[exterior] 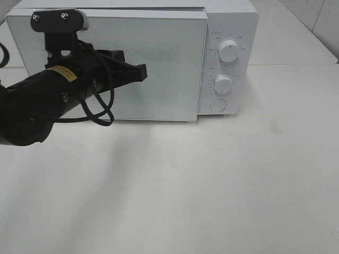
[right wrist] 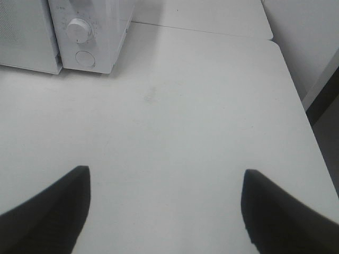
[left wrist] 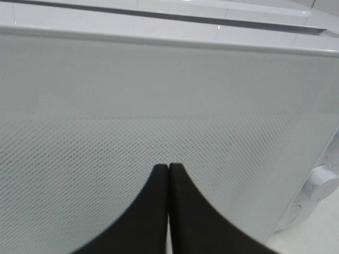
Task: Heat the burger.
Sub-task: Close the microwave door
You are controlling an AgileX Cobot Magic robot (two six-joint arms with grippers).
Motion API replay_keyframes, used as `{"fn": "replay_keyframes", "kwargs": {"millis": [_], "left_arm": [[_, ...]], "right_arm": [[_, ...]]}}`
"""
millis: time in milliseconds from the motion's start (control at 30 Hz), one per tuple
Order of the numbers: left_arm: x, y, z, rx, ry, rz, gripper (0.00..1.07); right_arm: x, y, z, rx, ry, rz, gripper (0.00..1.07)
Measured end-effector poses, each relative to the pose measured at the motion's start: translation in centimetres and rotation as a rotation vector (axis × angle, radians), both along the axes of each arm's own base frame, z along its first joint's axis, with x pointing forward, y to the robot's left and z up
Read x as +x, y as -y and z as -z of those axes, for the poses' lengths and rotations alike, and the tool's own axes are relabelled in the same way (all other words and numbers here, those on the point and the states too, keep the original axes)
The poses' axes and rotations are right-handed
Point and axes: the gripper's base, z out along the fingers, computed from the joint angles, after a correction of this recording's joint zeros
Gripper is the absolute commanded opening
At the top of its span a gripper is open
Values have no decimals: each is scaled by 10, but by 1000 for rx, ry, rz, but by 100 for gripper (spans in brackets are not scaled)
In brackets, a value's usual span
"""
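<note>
1. Nearest you is the left arm. Its left gripper [exterior: 142,72] has the jaws pressed together on nothing, tips aimed at the middle of the door [exterior: 159,58]. You cannot tell whether they touch the panel.
2. The right gripper [right wrist: 167,170] hangs with its jaws spread wide and empty above bare tabletop [exterior: 212,185] near the right edge. It is out of the high view.
3. The burger shows nowhere on the front or middle of the tabletop, nor in either gripper.
4. At the tabletop's far edge stands the microwave [exterior: 233,21], its door slightly ajar. The dotted window gives you no look inside, so the burger is hidden in every view. It is probably inside.
5. Farthest right on the microwave sit the upper knob [exterior: 229,51], the lower knob [exterior: 223,83] and the round button [exterior: 217,105], with neither gripper near them.
6. If the burger is inside, judge loading done. Pushing the door fully shut, setting the dials and running the heat are left to do. The knob markings are too small to read.
</note>
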Motion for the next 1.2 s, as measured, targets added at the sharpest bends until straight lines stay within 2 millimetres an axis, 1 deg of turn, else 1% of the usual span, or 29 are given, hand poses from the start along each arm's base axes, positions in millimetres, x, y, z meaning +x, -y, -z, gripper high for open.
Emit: {"fn": "replay_keyframes", "kwargs": {"millis": [100,167,267,333,667,900,1000,1200], "left_arm": [[4,5,-1,-12,1,-7,0],[14,14,-3,-34,1,-19,0],[16,16,-3,-36,0,-20,0],[24,22,-3,-30,11,-21,0],[31,38,2,-5,-16,6,0],[43,54,4,23,-33,11,0],[46,56,1,45,-19,7,0],[46,57,1,62,-47,9,0]], "right_arm": [[0,0,0,0,0,0,76],[0,0,0,0,0,0,76],[0,0,0,0,0,0,76],[0,0,0,0,0,0,76],[0,0,0,0,0,0,76],[0,0,0,0,0,0,76],[0,0,0,0,0,0,76],[0,0,0,0,0,0,76]]}}
